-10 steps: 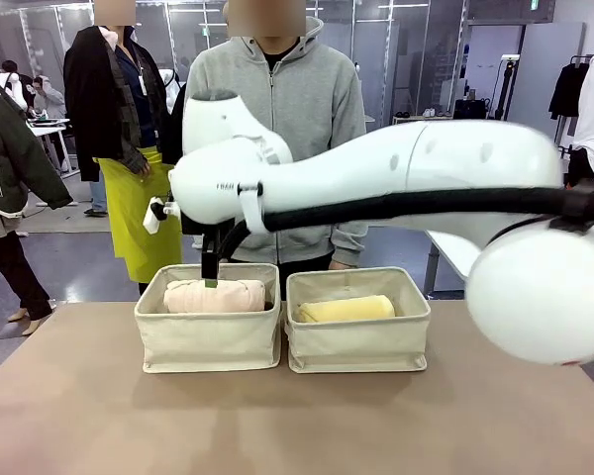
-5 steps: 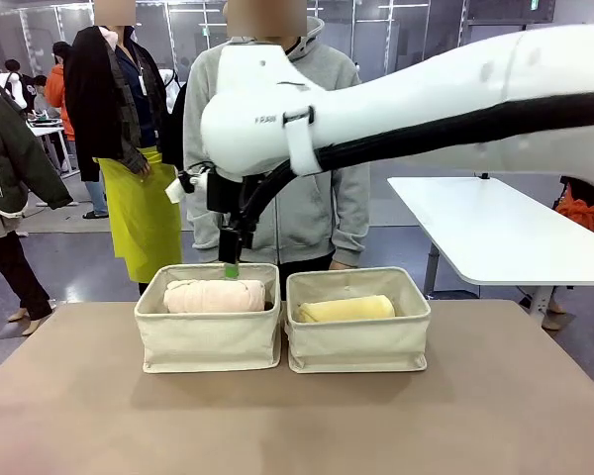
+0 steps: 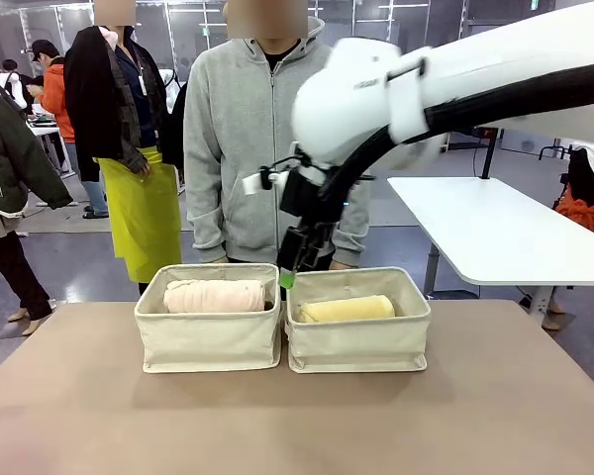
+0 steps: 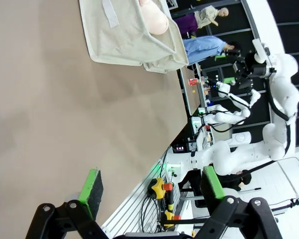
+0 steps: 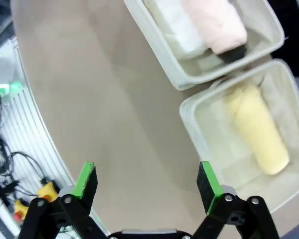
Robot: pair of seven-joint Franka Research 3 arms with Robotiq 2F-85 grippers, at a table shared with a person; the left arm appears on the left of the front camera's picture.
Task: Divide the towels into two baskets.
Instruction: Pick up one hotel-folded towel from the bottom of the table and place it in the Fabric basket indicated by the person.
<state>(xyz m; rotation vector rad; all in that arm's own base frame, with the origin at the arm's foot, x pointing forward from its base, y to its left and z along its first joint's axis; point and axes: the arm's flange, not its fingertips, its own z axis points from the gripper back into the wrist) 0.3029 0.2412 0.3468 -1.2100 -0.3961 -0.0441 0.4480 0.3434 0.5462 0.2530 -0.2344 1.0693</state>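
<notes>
I am watching the right gripper (image 3: 289, 273), which is moving beside the two baskets, well above their rims. The risk I am seeing: if I am lowering it from here, a finger could catch the soft wall of the right basket (image 3: 358, 346) or the left basket (image 3: 208, 344) and drag or fold it, because the sides are only canvas and the bins are standing just beside each other. The division also looks uneven to me. In the right wrist view the left basket is holding the pink-beige towel (image 5: 214, 22), the white towel (image 5: 177, 25) and something dark at its end, perhaps the grey one, while the yellow towel (image 5: 259, 130) is lying alone in the other.

The right gripper's jaws are standing wide apart and carrying nothing. The left gripper (image 4: 152, 191) is also fully spread and empty, hovering over bare table (image 4: 65, 114), well apart from the baskets.
</notes>
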